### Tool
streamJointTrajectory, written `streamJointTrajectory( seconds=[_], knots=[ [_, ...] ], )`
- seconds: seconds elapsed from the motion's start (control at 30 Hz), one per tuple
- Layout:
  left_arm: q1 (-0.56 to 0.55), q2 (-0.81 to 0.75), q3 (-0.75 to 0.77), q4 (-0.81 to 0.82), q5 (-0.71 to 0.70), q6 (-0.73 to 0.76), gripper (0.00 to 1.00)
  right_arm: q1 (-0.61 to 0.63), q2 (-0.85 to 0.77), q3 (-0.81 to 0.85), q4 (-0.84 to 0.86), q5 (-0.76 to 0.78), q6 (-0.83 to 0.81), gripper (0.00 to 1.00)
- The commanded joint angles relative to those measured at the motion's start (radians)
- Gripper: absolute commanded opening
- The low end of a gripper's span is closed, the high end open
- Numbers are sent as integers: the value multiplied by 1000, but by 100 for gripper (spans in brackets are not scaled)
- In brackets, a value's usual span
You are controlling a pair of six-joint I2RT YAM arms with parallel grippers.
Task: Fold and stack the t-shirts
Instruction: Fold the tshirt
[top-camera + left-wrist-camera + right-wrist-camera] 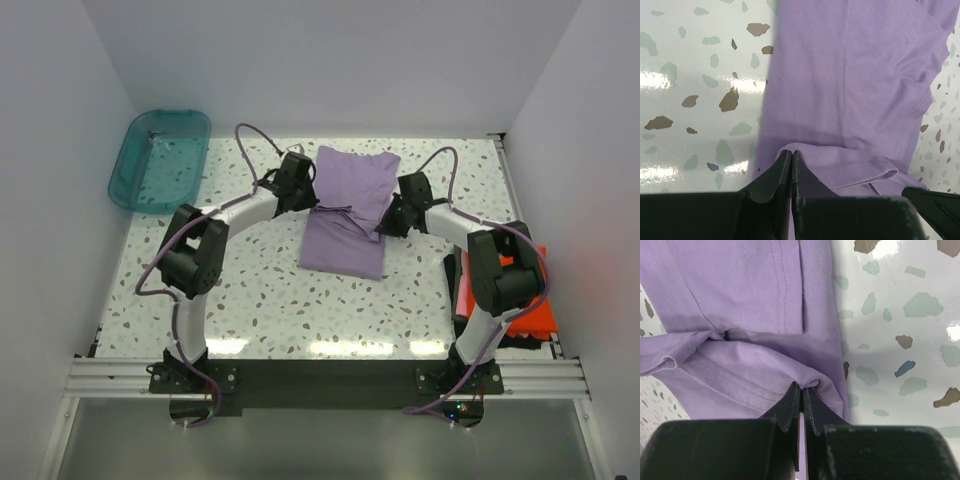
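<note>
Over the speckled white tabletop [260, 290], left end effector [791, 156] and right end effector [802, 389] pinch opposite edges of the soft lavender-purple cloth t-shirt [355, 185], likely to fold it evenly.

The lavender t-shirt [350, 205] is plain purple. The orange-red t-shirt [538, 318] is bright and plain. The table [260, 300] is white, speckled with grey, teal and brown chips. The tub [160, 158] is translucent teal.

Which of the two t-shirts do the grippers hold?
The lavender-purple t-shirt in the middle of the table: the left gripper and the right gripper each pinch an edge of it. The orange-red t-shirt lies apart at the right edge.
</note>
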Motion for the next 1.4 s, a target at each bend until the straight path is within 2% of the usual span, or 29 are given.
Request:
streamJointTrajectory(
  seconds=[0.0,0.17,0.27,0.37,0.4,0.47,0.5,0.6,0.63,0.77,0.87,0.9,1.03,1.07,1.1,1.17,1.23,1.37],
  knots=[
    [22,19,56,75,42,38,0,-4,14,56,52,-3,11,0],
    [32,56,76,88,80,55,0,-18,23,57,61,0,18,0],
    [42,68,79,102,97,57,4,-27,28,57,67,-9,20,0],
    [53,70,85,116,106,58,14,-38,33,62,73,-27,18,1],
    [56,68,87,119,106,58,25,-42,40,65,73,-33,18,12],
    [68,62,90,136,106,60,38,-58,43,70,79,-55,17,23],
    [74,57,88,145,108,61,48,-62,43,73,84,-62,15,36],
    [97,40,90,170,163,78,59,-76,34,85,89,-72,14,55],
    [101,33,88,168,169,83,59,-76,25,91,77,-70,0,59],
    [104,-41,39,136,148,107,58,-70,-38,87,47,-23,-35,60],
    [95,-96,-33,115,138,103,50,-41,-107,33,34,19,-69,57],
    [90,-107,-50,107,137,101,42,-27,-122,8,26,39,-75,56],
    [61,-142,-145,92,143,90,31,39,-179,-53,-8,94,-84,55],
    [50,-150,-159,95,148,87,29,48,-184,-65,-6,111,-81,53],
    [44,-150,-168,96,154,87,26,56,-191,-84,-3,118,-80,45],
    [27,-141,-182,99,170,92,23,74,-187,-93,1,138,-81,40],
    [16,-127,-177,99,184,93,20,83,-167,-93,0,137,-86,29],
    [-4,-79,-148,95,191,106,18,106,-128,-76,-11,154,-93,21]
  ],
)
